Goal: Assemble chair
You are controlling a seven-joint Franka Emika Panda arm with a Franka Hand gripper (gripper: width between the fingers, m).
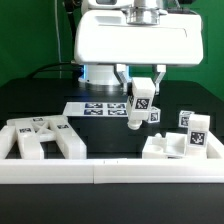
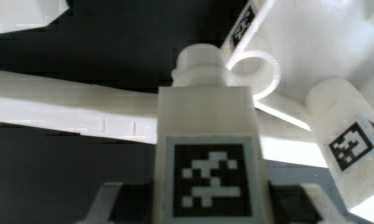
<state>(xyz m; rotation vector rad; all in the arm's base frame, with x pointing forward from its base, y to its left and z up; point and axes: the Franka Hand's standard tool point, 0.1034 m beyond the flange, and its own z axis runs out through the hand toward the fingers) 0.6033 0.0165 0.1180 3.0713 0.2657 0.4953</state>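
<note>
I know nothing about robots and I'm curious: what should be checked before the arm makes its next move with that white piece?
1. gripper shut on the square post: ok.
2. Post lifted off the black table: ok, as far as the exterior view shows.
3. Post's tag readable in the wrist view: ok.
4. Post apart from the white parts on the exterior view's right: ok.
5. Socket the post goes into identified: cannot tell.

Bkgd: you've got a green backdrop [image 1: 30, 30] well behind the fingers [image 1: 122, 78], w/ a matte blk worktop [image 1: 40, 100] under them. Marker board [image 1: 95, 107] lies flat on it just behind the fingers. White border rail [image 1: 100, 172] runs across nearer the cam. Light's bright, even.
</note>
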